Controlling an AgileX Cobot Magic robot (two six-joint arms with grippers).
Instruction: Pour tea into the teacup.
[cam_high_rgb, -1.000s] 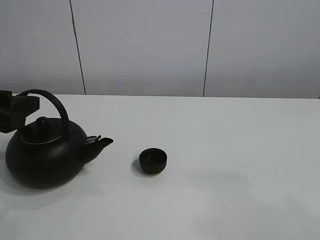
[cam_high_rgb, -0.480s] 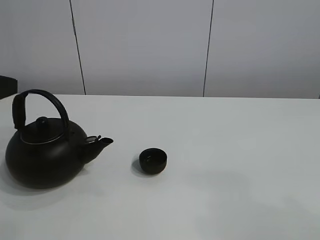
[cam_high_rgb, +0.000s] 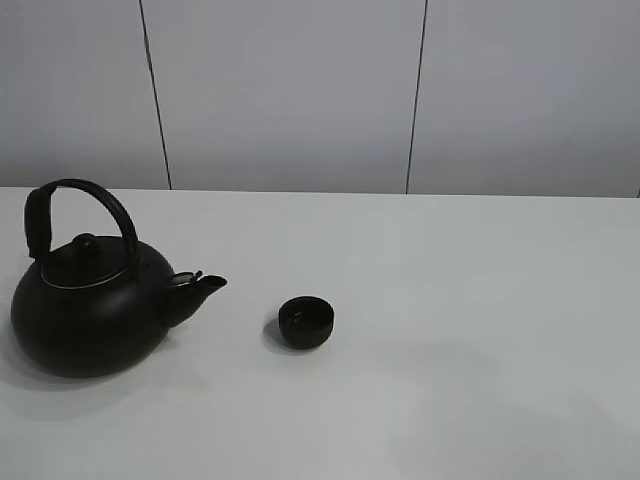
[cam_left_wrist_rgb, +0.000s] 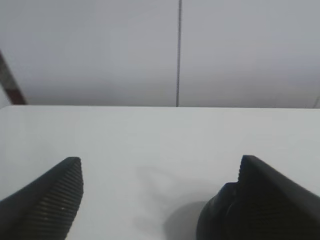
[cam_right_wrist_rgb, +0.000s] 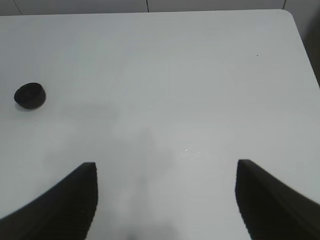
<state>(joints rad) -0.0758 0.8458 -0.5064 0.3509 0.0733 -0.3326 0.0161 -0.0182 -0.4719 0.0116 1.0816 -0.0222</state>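
The big black kettle (cam_high_rgb: 88, 310) with its arched handle stands on the white table (cam_high_rgb: 450, 300) at the left, spout pointing right. The teacup (cam_high_rgb: 306, 322), tiny, round and matte black, sits a little to the right of the spout. It also shows far off in the right wrist view (cam_right_wrist_rgb: 29, 95). Neither gripper shows in the exterior high view. My left gripper (cam_left_wrist_rgb: 160, 200) is open and empty; a dark rounded shape (cam_left_wrist_rgb: 212, 222) beside one finger may be the kettle. My right gripper (cam_right_wrist_rgb: 165, 200) is open and empty over bare table, far from the teacup.
A pale panelled wall (cam_high_rgb: 300, 90) runs behind the table's back edge. The table's right edge and rounded far corner (cam_right_wrist_rgb: 290, 15) show in the right wrist view.
My left gripper was at the kettle's handle by the left edge of the exterior view; it has drawn back out of that view. The kettle and teacup have not moved.
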